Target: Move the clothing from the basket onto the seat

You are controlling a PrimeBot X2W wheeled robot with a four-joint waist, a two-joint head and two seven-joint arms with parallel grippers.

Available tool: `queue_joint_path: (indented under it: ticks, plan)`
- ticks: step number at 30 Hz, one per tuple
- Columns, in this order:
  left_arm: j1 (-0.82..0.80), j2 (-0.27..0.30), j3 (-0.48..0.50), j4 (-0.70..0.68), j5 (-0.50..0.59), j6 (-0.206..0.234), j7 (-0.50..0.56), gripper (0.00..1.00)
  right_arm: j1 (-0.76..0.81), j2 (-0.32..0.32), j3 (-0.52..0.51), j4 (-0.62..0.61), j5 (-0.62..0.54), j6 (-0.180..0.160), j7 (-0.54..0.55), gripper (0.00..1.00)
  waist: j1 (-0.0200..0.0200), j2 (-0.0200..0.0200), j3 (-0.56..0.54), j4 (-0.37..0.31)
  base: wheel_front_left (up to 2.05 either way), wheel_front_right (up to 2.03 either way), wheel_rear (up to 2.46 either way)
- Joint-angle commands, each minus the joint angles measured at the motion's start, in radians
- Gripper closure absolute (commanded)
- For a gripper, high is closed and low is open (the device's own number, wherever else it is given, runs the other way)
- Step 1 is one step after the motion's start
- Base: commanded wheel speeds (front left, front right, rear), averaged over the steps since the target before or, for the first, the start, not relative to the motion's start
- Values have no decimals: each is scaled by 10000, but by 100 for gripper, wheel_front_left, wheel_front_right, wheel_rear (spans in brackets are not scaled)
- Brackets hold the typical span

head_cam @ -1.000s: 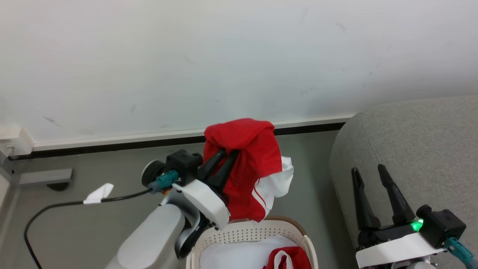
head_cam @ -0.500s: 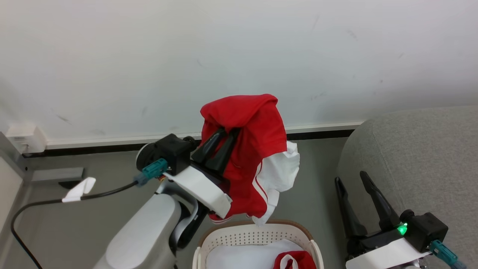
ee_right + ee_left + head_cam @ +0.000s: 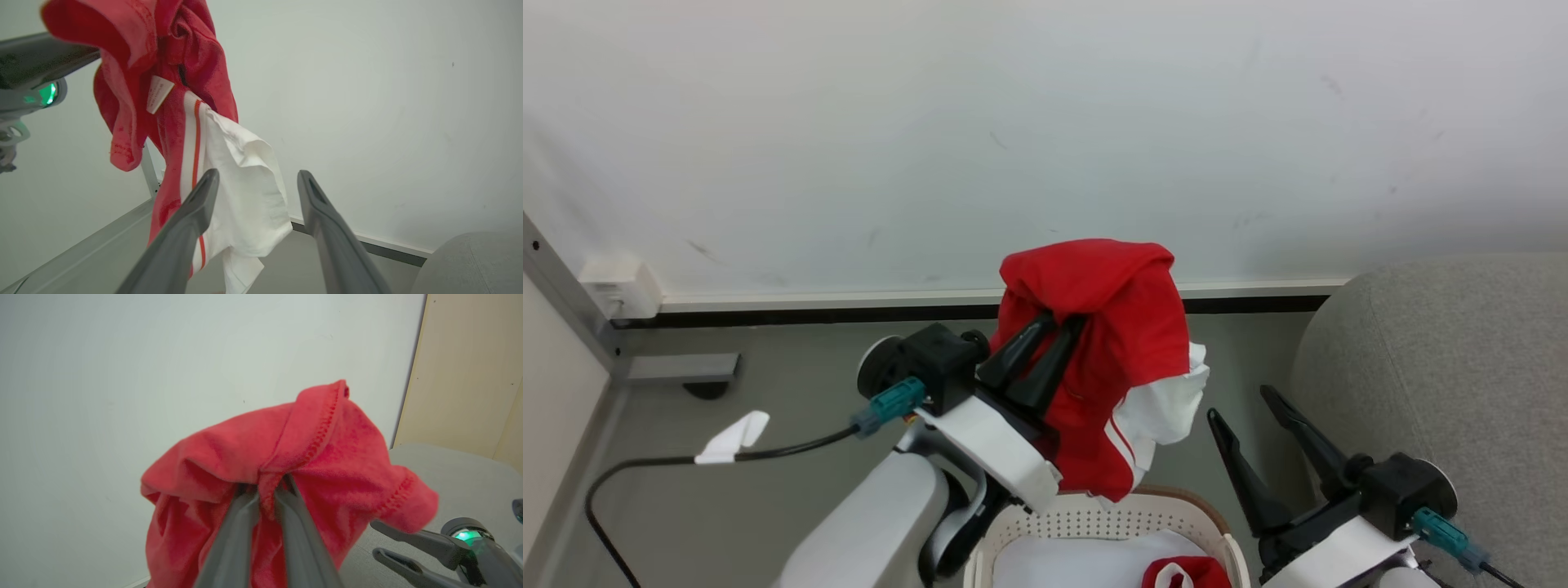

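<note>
the left gripper is clamped on a red garment, a fold pinched between its fingers, and holds it up over the basket; the garment's white part hangs toward the basket's far rim; a second red piece lies in the basket beside a white cloth; the right gripper is spread wide and empty, between the basket and the sofa, near the hanging garment.

The red garment is soft, fuzzy matt cloth with stitched hems and a smoother white panel, the laundry basket is perforated white plastic with a tan rim, and the sofa is matt, finely woven grey fabric.
</note>
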Motion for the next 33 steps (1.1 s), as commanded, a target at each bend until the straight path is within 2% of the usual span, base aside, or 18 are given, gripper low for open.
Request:
queue_joint_path:
  ticks: [1, 11, 21, 33]
  plan:
    - [172, -48, -98, -40, 47, -56, -23, 100, -333, -190, 356, 223, 184, -21, 5, 0, 1, 0, -70, 142, 0, 0, 0]
    - [346, -303, -797, 126, 225, -208, 74, 100, -2275, -870, 2790, 1623, 1144, -21, 365, 0, 1, 0, -219, 731, 0, 0, 0]
    - [405, -555, -1397, 355, 241, -362, 46, 100, -3477, -1225, 4528, 2607, 1921, -21, 554, 0, 1, 0, -380, 1555, 0, 0, 0]
    - [367, -754, -2044, 162, 162, -527, 177, 100, -4300, -713, 5979, 4069, 2848, -21, 59, 0, 1, 0, -488, 2305, 0, 0, 0]
